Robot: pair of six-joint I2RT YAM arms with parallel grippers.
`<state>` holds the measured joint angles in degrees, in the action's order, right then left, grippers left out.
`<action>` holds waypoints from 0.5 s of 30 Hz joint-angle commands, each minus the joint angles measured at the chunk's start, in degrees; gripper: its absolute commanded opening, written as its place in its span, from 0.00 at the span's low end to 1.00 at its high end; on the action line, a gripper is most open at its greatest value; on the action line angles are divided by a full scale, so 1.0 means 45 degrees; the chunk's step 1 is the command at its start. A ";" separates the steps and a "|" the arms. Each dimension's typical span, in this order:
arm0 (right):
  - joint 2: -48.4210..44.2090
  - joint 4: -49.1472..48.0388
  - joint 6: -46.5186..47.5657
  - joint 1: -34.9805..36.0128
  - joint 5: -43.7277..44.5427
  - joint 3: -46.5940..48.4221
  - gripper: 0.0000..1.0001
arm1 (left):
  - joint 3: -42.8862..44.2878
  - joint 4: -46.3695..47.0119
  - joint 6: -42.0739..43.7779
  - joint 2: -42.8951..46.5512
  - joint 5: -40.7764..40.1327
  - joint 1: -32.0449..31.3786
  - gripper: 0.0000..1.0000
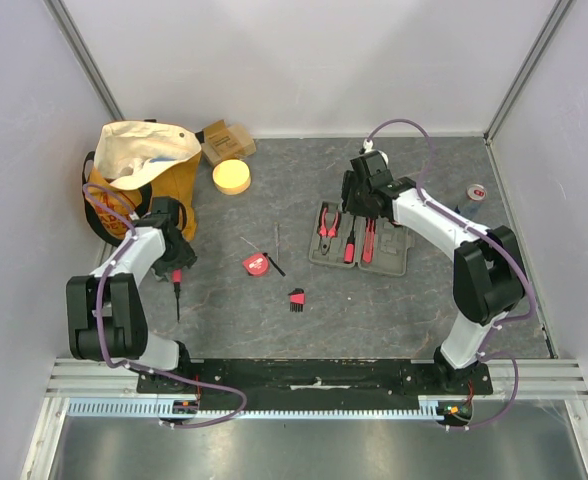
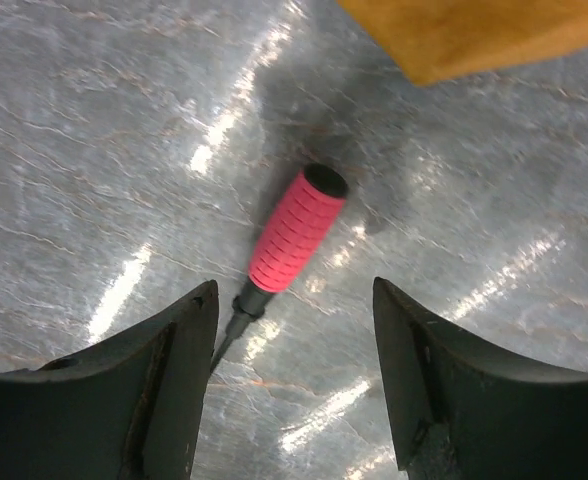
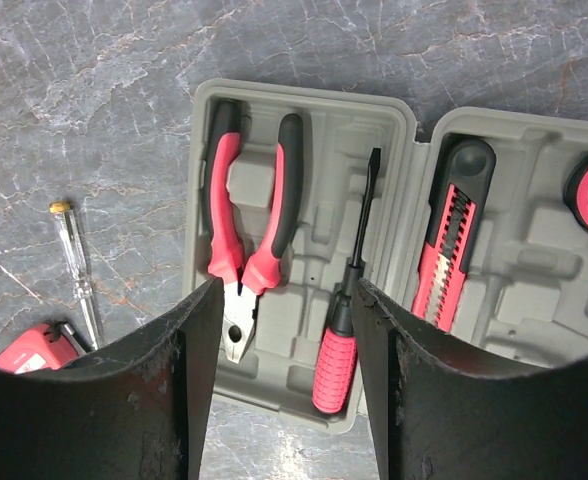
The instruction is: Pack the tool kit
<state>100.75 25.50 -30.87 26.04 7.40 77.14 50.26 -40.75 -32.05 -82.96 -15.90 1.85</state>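
Observation:
The grey-green tool kit case [image 1: 394,262] lies open right of centre. In the right wrist view its slots [image 3: 304,130] hold red-and-black pliers [image 3: 249,210], a red-handled screwdriver [image 3: 336,350] and a red utility knife [image 3: 444,250]. My right gripper [image 3: 286,290] hovers open above the case [image 1: 359,205] with nothing between its fingers. On the left, my left gripper [image 1: 177,262] stands open low over a second red-handled screwdriver [image 2: 296,230] lying on the table [image 1: 195,293]. The handle lies just beyond the left gripper [image 2: 294,300] and the dark shaft runs beside the left finger [image 2: 189,340].
Loose on the table are a red tape measure [image 1: 256,264], a red-and-black hex key set [image 1: 296,298] and a thin clear-handled screwdriver [image 3: 74,260]. The orange-and-cream tote bag [image 1: 139,175], a cardboard box [image 1: 226,140] and a yellow disc [image 1: 232,177] stand back left. A small can stands far right.

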 commanded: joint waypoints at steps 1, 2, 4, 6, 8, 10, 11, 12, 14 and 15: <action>-0.0709 -0.0216 -0.0053 -0.0025 0.0270 -0.0287 0.61 | 0.0004 0.0540 0.0736 -0.0295 -0.0549 0.0409 0.69; -0.0748 -0.0255 -0.0111 -0.0006 0.0309 -0.0346 0.61 | -0.0016 0.0540 0.0794 -0.0411 -0.0452 0.0410 0.69; -0.0826 -0.0353 -0.0190 -0.0026 0.0329 -0.0483 0.61 | -0.0114 0.0657 0.0873 -0.0568 -0.0121 0.0429 0.69; -0.0865 -0.0431 -0.0268 -0.0064 0.0367 -0.0658 0.61 | -0.0231 0.0735 0.0989 -0.0647 0.0348 0.0429 0.65; -0.0924 -0.0490 -0.0288 -0.0084 0.0387 -0.0795 0.61 | -0.0368 0.0755 0.0951 -0.0627 0.0583 0.0429 0.55; -0.0982 -0.0529 -0.0327 -0.0123 0.0407 -0.0893 0.61 | -0.0485 0.0755 0.0874 -0.0588 0.0818 0.0429 0.45; -0.0983 -0.0568 -0.0327 -0.0143 0.0407 -0.0893 0.61 | -0.0543 0.0755 0.0738 -0.0550 0.0935 0.0429 0.39; -0.1002 -0.0549 -0.0327 -0.0201 0.0407 -0.0912 0.61 | -0.0583 0.0755 0.0678 -0.0511 0.1091 0.0429 0.33; -0.1041 -0.0568 -0.0269 -0.0240 0.0387 -0.0913 0.61 | -0.0700 0.0794 0.0444 -0.0394 0.1403 0.0410 0.24; -0.1041 -0.0587 -0.0249 -0.0240 0.0387 -0.0893 0.61 | -0.0758 0.0794 0.0385 -0.0335 0.1501 0.0391 0.21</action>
<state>98.72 24.45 -31.73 25.54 7.92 73.49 48.01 -39.20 -29.26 -85.65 -13.50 3.90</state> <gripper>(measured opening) 0.608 0.269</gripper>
